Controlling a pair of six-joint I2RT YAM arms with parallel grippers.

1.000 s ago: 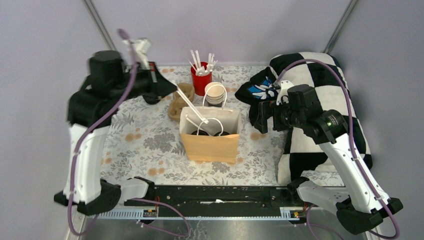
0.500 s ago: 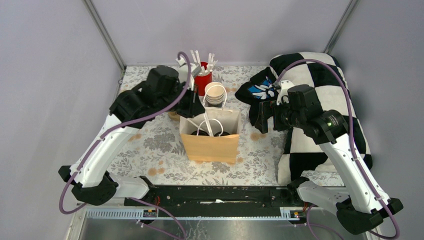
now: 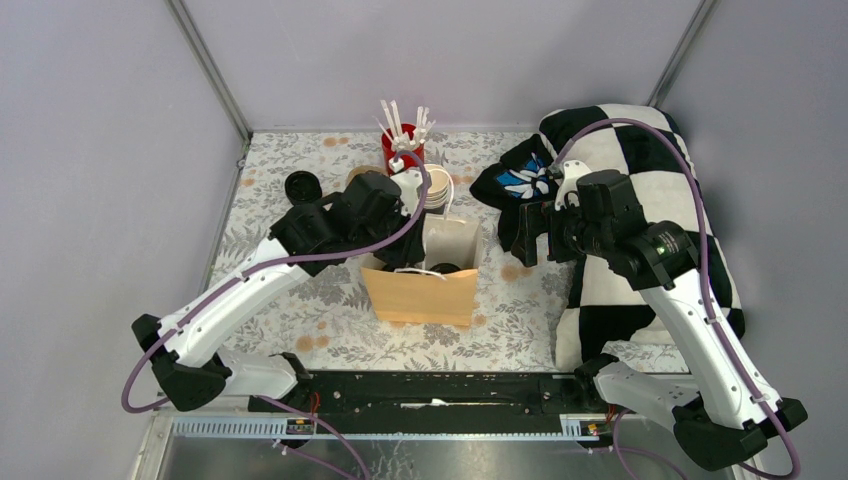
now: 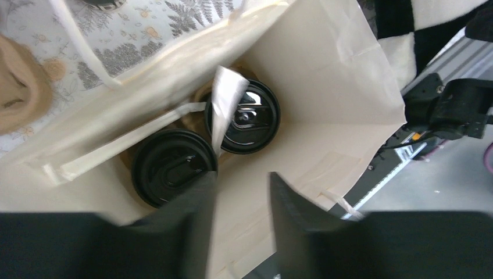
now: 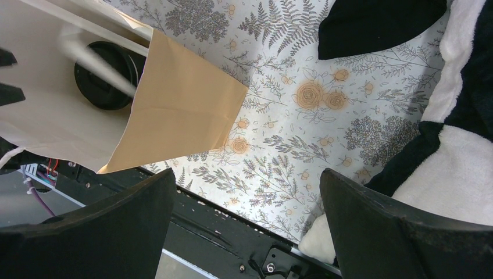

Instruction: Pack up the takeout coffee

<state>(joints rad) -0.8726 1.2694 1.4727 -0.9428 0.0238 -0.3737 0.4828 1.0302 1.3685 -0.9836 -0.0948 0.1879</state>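
Cups (image 4: pixel 173 167) are sitting lids up at the bottom of the bag (image 4: pixel 325 70), the second cup (image 4: pixel 247 116) just beside the first, and a white strip (image 4: pixel 224 99) is leaning between them.

Trouble I am expecting: my left gripper (image 4: pixel 242 177) is hanging right over the bag's mouth, so a careless lift could be hooking a handle (image 4: pixel 84 45) or the paper rim. That would be dragging the bag over and tipping both coffees. The strip could also be wedging against a lid.

My left fingers (image 4: pixel 197 221) are standing partly apart and gripping nothing. My left arm is stretching across from the left, wrist bending down over the bag. My right gripper (image 5: pixel 247 180) is hovering beside the bag, over the flowered cloth (image 5: pixel 302 116) and near the blanket (image 5: pixel 465 145), with its fingers spreading wide and holding nothing.
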